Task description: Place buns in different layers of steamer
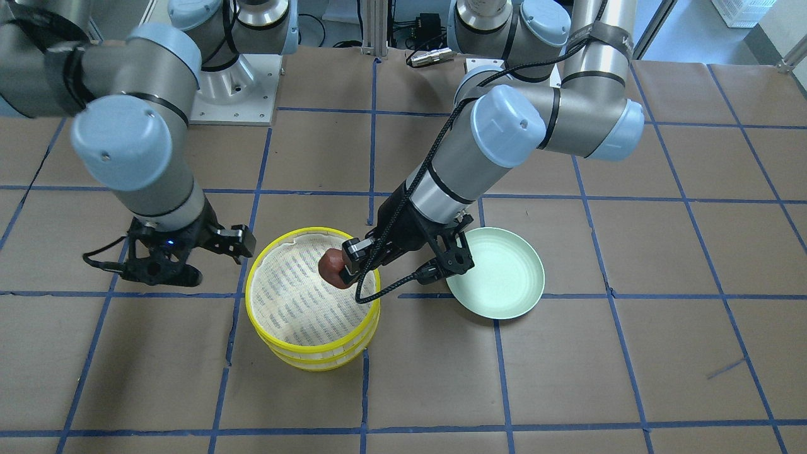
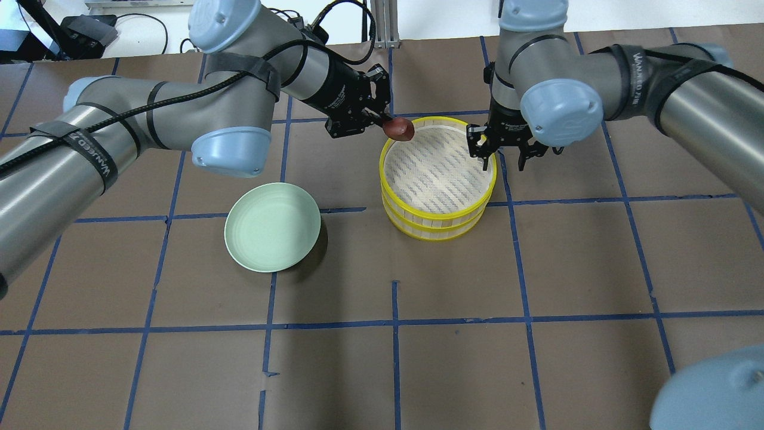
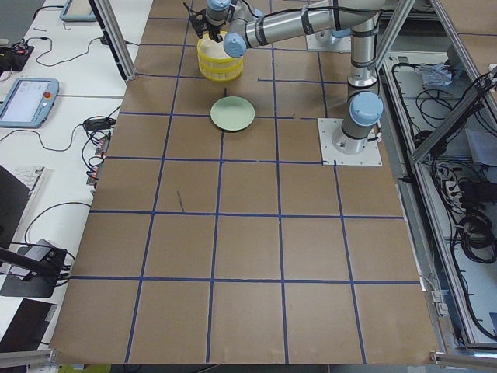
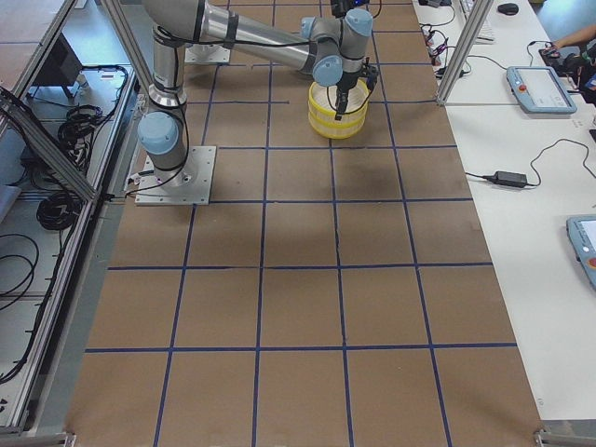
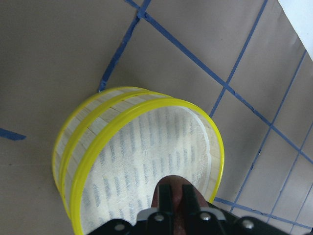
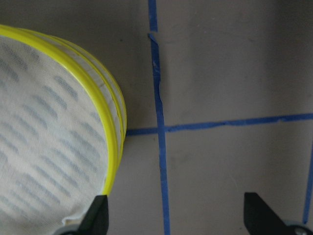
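The steamer [image 2: 439, 212] is two yellow-rimmed trays stacked on the table, and the top tray's white liner is bare. It also shows in the front view [image 1: 252, 277], the left wrist view [image 5: 88, 161] and the right wrist view [image 6: 110, 147]. My left gripper [image 2: 388, 125] is shut on the dark reddish-brown bun [image 2: 400, 129] and holds it over the top tray's rim on the robot's side; the bun also shows in the front view [image 1: 331, 270]. My right gripper [image 2: 501, 158] is open and empty just beside the steamer's right side. The white bun is not in view.
An empty pale green plate [image 2: 273, 226] lies left of the steamer, also seen in the front view [image 1: 498, 272]. The brown table cover is marked with a grid of blue tape lines [image 2: 394, 322].
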Controlling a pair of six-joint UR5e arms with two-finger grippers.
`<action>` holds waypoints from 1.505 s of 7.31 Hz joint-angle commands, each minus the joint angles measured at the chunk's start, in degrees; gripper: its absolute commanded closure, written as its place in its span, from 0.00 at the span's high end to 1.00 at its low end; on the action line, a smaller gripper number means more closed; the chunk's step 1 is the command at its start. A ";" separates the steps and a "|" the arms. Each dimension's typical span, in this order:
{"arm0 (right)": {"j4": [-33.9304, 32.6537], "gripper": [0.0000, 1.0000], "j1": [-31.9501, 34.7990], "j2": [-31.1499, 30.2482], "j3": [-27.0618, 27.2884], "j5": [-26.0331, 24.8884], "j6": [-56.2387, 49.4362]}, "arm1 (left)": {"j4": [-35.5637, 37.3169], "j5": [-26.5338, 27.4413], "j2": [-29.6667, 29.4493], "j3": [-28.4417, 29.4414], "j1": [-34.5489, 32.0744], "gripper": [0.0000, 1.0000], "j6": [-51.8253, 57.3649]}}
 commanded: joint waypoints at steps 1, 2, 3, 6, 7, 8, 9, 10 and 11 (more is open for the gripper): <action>13.65 1.00 -3.69 -6.33 -6.49 1.12 -6.48 | 1.86 0.00 -1.38 0.16 -1.19 0.99 -1.65; 16.72 1.00 -2.22 -10.27 -7.04 1.30 -6.31 | 1.77 0.00 -1.47 0.25 -1.19 1.00 -0.95; 17.27 1.00 1.37 -11.79 -7.13 3.21 -6.05 | 1.86 0.70 -1.21 0.59 -1.11 1.00 0.79; 18.34 1.00 2.46 -12.94 -6.69 3.93 -5.96 | -18.11 14.82 1.69 7.51 -0.58 1.00 32.88; 18.42 1.00 1.85 -12.95 -6.43 3.94 -5.96 | -23.49 15.03 3.09 8.41 2.29 1.00 38.20; 18.42 1.00 1.67 -13.03 -6.43 3.85 -5.96 | -30.76 15.03 6.58 7.81 6.85 1.00 41.82; 18.34 1.00 1.75 -13.03 -6.43 3.94 -5.96 | -40.41 16.16 11.32 7.98 11.07 1.00 43.86; 18.33 1.00 1.67 -13.03 -6.34 3.94 -5.96 | -48.16 22.01 15.63 8.24 13.55 1.00 43.88; 17.99 1.00 1.93 -13.12 -6.34 4.02 -5.79 | -55.63 26.94 18.28 6.85 13.49 1.00 43.79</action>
